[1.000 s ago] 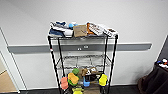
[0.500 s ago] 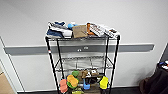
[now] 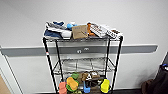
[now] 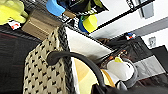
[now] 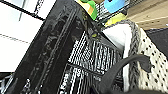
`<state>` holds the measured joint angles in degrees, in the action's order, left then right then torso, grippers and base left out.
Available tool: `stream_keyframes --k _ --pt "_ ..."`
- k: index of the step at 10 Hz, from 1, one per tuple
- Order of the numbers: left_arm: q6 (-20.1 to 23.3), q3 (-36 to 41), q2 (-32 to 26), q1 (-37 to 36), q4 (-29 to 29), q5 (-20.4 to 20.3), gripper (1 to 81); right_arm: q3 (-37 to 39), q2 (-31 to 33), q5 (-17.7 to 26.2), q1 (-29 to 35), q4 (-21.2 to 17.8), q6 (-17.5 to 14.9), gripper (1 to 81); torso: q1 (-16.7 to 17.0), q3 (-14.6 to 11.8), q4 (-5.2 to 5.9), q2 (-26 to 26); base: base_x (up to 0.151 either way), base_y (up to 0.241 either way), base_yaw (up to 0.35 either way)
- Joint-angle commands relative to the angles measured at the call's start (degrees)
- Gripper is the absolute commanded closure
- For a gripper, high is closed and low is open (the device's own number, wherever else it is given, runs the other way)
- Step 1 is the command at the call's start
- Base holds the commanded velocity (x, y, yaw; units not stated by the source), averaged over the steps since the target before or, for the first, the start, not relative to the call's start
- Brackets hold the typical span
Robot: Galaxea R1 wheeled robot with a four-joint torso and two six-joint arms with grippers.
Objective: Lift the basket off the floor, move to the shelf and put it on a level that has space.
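Rack (image 3: 82, 62), tall, black-posted wire, looms larger than a second ago; my cream perforated basket (image 4: 45, 72) hangs beside it. Both grippers' fingers: I cannot tell.

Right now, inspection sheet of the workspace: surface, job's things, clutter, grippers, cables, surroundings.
Surface: dark floor beneath the basket, seen from the left wrist.
Job's things: cream basket with perforated sides and a dark arched handle, contents inside; wire rack ahead; its middle tier looks bare.
Clutter: top tier piled with boxes and blue cloth; lower tier holds colourful toys.
Grippers: fingers cannot be made out in either wrist view.
Cables: nothing seen.
Surroundings: white wall with a grey rail; dark bags on the floor to the rack's right.
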<state>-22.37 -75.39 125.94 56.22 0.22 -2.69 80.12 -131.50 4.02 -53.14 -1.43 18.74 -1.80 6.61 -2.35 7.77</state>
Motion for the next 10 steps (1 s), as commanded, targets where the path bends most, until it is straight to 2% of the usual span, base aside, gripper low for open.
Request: stream_keyframes --k 1,10 --pt "0.22 5.25 -2.27 -7.13 0.57 -2.84 81.1 -6.47 1.65 -3.85 8.70 -1.39 0.07 81.1 0.00 0.00 0.00 0.00 0.115 0.000 0.000" --pt "0.40 9.29 -4.02 -7.13 0.66 -4.25 81.1 -8.50 2.18 -4.20 8.96 -1.30 0.07 81.1 0.00 0.00 0.00 0.00 0.115 0.000 0.000"
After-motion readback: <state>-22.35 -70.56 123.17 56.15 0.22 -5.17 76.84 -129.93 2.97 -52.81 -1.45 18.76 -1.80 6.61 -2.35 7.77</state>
